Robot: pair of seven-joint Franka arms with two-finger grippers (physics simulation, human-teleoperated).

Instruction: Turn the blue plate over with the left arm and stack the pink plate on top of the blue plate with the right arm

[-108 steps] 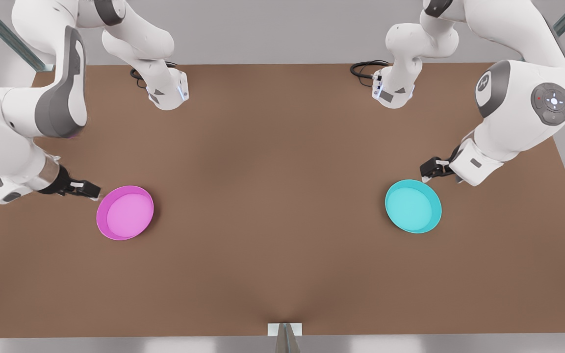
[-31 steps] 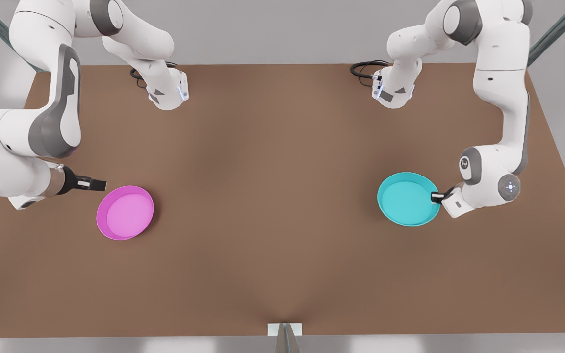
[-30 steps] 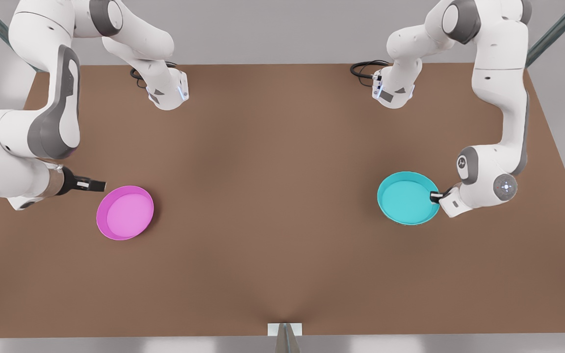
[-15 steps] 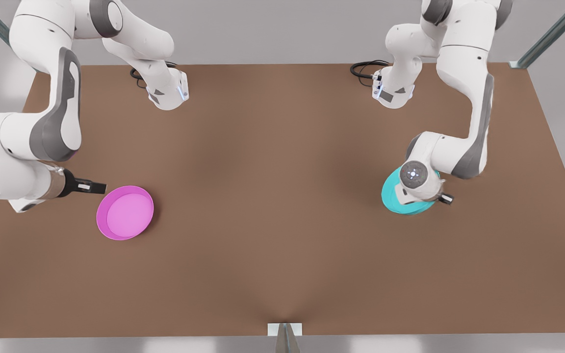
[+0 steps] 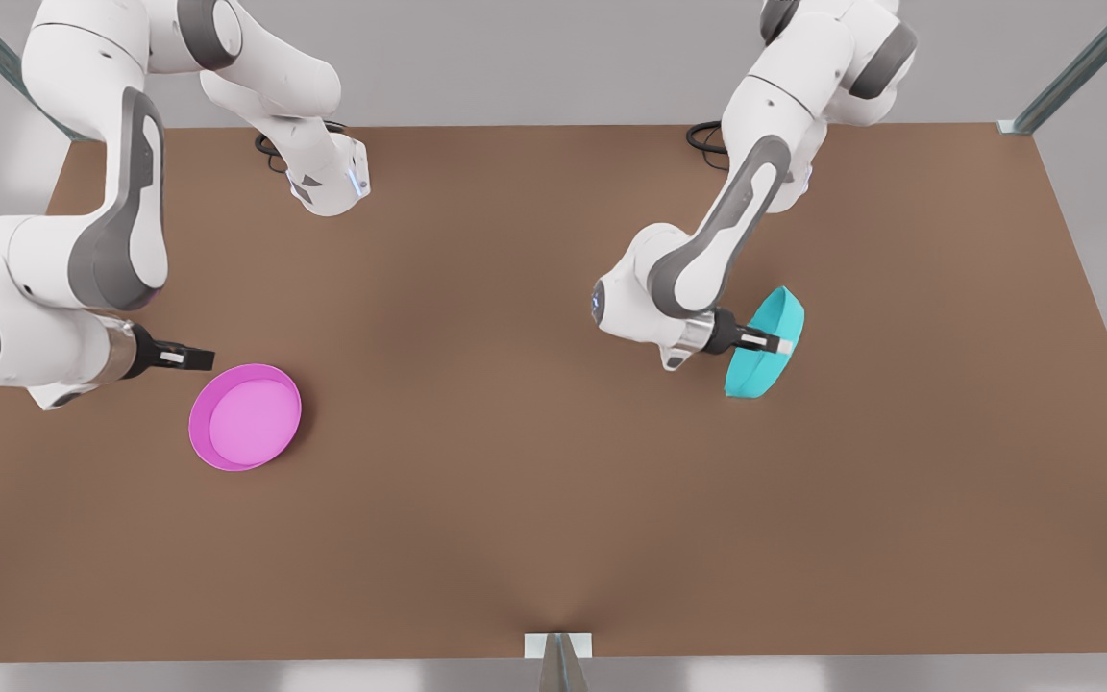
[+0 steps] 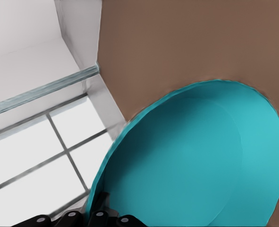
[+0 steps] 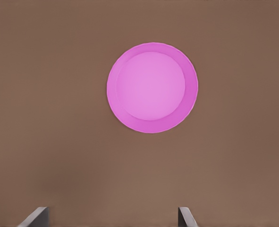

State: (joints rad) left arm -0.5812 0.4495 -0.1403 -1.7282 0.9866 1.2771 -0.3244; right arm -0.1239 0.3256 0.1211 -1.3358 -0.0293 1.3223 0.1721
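Left gripper (image 5: pixel 773 342): on the front view's right I see it clamped on the rim of the round, shallow turquoise plastic plate (image 5: pixel 763 358), fingers pinched across the edge.
Blue plate: I read it as lifted off the brown table (image 5: pixel 534 481) and tipped up steeply on edge, its lower rim close to the surface; whether that rim touches I cannot tell. In the left wrist view the plate's (image 6: pixel 191 161) hollow inside faces the camera, with the black finger bases (image 6: pixel 99 218) at its rim.
Right gripper (image 5: pixel 198 359): I have it waiting on the front view's left, fingers spread wide apart and holding nothing, just beside the round magenta-pink plastic plate (image 5: pixel 245 416) but not touching it.
Pink plate: it lies flat and open side up, near the table's left edge in the front view. The right wrist view shows it (image 7: pixel 152 87) ahead of the two fingertips (image 7: pixel 35 216).
Room: I see bare table between the two plates and toward the near edge.
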